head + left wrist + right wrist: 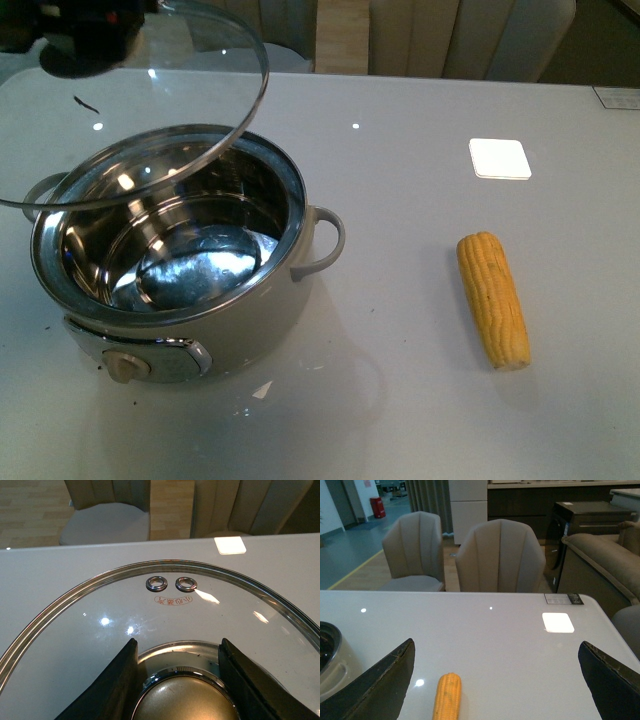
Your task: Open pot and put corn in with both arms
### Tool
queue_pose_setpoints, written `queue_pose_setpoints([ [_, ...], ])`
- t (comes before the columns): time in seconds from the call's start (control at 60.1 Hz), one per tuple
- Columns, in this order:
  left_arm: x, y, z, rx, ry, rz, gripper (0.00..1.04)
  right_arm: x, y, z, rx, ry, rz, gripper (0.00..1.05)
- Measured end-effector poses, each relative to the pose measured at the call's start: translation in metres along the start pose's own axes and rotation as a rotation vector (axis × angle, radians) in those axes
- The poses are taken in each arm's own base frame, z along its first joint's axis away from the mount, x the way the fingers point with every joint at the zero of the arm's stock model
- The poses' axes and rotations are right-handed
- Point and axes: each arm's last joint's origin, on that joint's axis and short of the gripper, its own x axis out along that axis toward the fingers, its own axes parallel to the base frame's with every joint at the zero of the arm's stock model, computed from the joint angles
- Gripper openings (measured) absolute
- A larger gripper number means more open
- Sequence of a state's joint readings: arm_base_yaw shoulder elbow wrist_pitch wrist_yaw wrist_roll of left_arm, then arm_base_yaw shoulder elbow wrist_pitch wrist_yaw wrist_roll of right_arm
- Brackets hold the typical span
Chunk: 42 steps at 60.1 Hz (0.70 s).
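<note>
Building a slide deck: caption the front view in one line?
Left claw holds the glass lid tilted over the open pot; the corn lies on the table to its right.

A flat white square tile (pixel 500 158) lies on the glossy grey table (pixel 400 420); beige ribbed-back chairs (pixel 500 555) stand behind that table.

Corn (pixel 447 697) end cut off — lid knob (pixel 186 700) too.

A home-like dining area: padded beige chairs (pixel 480 35) line the top edge of the front view behind a white table (pixel 400 150), wooden floor (pixel 342 40) between them, and a sofa (pixel 602 555) stands nearby.
</note>
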State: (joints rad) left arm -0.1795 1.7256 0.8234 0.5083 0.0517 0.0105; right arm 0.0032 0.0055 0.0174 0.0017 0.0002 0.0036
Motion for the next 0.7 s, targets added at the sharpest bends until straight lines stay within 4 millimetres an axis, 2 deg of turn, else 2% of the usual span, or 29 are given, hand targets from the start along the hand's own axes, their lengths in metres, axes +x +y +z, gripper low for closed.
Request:
queue_pose_setpoints([
  [0.15, -0.014, 0.028, 0.012, -0.021, -0.049, 0.046, 0.42, 0.0, 0.0, 0.0, 0.0, 0.0, 0.0, 0.96],
  [0.299, -0.035, 0.067, 0.008, -0.022, -0.082, 0.121, 0.42, 0.0, 0.0, 0.0, 0.0, 0.0, 0.0, 0.96],
  [0.499, -0.067, 0.125, -0.025, -0.013, -0.078, 0.191, 0.42, 0.0, 0.0, 0.0, 0.0, 0.0, 0.0, 0.96],
  [0.698, -0.083, 0.163, -0.063, 0.011, -0.058, 0.183, 0.42, 0.0, 0.0, 0.0, 0.0, 0.0, 0.0, 0.96],
])
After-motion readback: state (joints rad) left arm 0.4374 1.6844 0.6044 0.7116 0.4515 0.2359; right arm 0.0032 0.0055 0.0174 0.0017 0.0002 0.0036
